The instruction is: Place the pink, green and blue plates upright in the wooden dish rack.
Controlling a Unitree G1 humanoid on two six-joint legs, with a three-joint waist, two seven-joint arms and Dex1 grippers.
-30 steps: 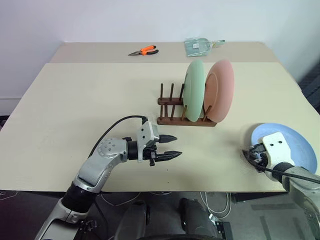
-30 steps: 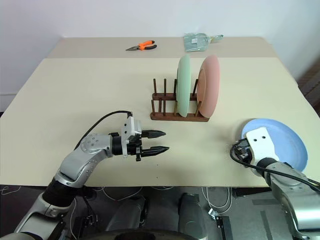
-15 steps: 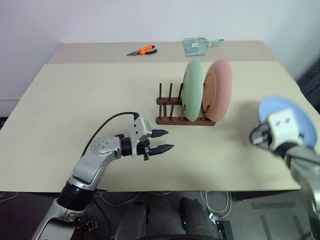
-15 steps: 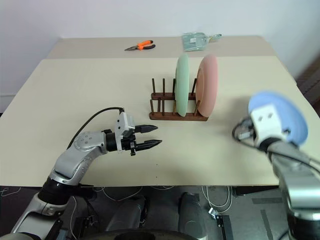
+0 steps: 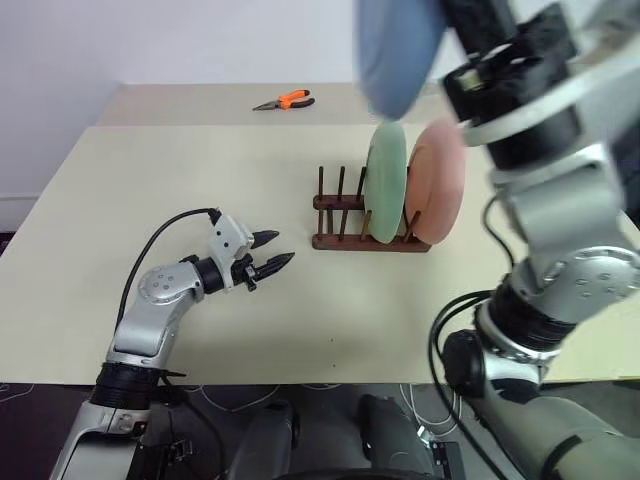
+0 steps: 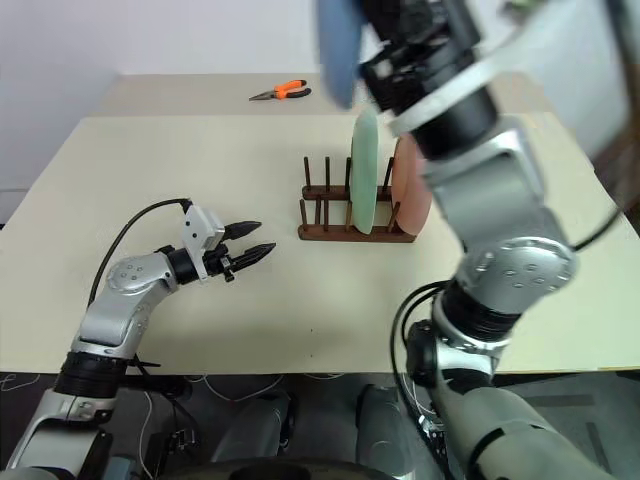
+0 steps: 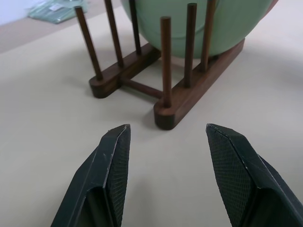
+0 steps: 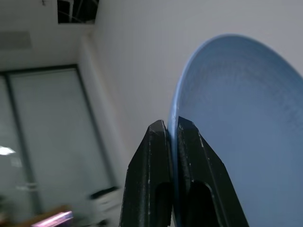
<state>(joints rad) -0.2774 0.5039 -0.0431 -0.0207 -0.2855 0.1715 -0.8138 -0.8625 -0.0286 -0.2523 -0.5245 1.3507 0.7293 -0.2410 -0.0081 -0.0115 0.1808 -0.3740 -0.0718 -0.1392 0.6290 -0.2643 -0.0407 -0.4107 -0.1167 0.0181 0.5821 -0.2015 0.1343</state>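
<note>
i have the green plate and pink plate upright at the right end of the rack, left slots free, the blue plate pinched by its rim in my right gripper high above them, not yet slotted, and my left gripper open, empty, near-left of the rack.

Green plate and pink plate stand upright in the wooden dish rack; the blue plate is held aloft above.
</note>
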